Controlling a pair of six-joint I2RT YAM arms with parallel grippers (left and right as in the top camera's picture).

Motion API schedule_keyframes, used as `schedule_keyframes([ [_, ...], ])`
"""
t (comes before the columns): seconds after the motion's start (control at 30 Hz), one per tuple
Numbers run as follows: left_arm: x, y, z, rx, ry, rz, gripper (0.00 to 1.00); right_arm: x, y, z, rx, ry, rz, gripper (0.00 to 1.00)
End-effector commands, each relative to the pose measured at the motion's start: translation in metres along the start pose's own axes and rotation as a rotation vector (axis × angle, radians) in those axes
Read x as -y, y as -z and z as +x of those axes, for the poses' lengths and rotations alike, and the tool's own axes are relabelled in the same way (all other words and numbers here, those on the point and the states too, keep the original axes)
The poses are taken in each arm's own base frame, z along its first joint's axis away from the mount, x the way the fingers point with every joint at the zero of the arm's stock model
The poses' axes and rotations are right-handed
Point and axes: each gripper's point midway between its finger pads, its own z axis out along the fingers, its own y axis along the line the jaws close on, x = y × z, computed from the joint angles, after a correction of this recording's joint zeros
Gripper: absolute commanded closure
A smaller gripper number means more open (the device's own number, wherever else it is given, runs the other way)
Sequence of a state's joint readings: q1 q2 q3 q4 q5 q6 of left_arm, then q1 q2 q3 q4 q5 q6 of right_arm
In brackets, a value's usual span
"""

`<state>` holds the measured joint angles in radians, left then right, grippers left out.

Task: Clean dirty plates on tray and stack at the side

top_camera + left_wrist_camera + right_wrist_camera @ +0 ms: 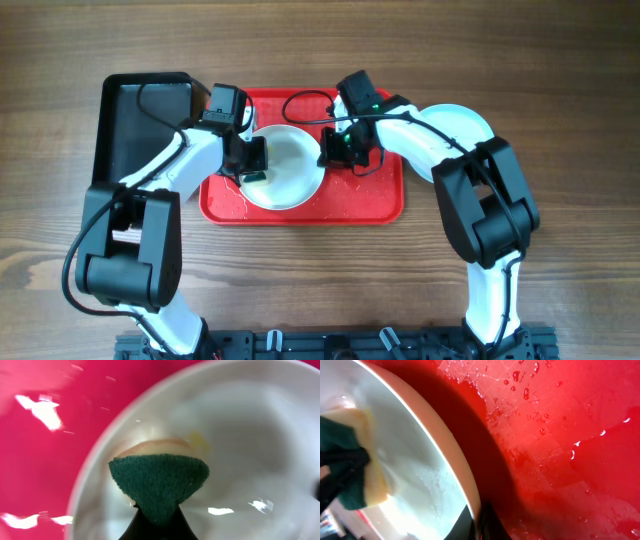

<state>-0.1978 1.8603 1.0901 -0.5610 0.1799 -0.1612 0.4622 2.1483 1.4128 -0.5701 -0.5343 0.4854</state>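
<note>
Red tray [385, 205]; cream-white plate [292, 172]; dk green/yellow sponge [159, 480]; blk bin [135, 125]; brn wood-grain table [560, 60].

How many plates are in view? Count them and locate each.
2. One plate lies on the red tray; a second plate sits on the table right of the tray, partly covered. More may be hidden.

Arms [195, 155] white, black joints, black cables; left gripper [255, 168], right gripper [326, 150] black

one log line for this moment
phase: scrub | left tool: shut on sponge, pressed to plate | right tool: shut on plate rim | plate: on tray | side plate: off tray, right
</note>
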Motion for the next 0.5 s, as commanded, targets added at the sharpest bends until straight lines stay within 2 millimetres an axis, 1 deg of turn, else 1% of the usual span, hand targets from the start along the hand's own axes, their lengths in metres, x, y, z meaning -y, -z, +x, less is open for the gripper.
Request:
schedule_keyframes([
  [0.0,0.038,-0.025,0.055,-0.193,-0.065,0.239,0.96,-0.003,-0.018,0.026,-0.091,-0.028,-0.093,0.96],
  [0.07,0.047,-0.025,0.055,-0.192,-0.083,0.257,0.96,-0.004,-0.018,0.025,-0.087,-0.025,-0.095,0.94],
  [0.13,0.053,-0.026,0.058,-0.196,-0.103,0.26,0.96,-0.004,-0.018,0.024,-0.085,-0.023,-0.096,0.96],
  [0.2,0.063,-0.028,0.06,-0.193,-0.137,0.266,0.96,-0.004,-0.018,0.024,-0.085,-0.022,-0.096,0.96],
  [0.3,0.072,-0.03,0.057,-0.166,-0.171,0.269,0.96,-0.004,-0.018,0.024,-0.085,-0.023,-0.096,0.96],
  [0.37,0.071,-0.032,0.047,-0.125,-0.167,0.237,0.96,-0.004,-0.018,0.025,-0.086,-0.022,-0.096,0.95],
  [0.47,0.055,-0.037,0.027,-0.042,-0.14,0.132,0.96,-0.004,-0.018,0.025,-0.086,-0.023,-0.096,0.96],
])
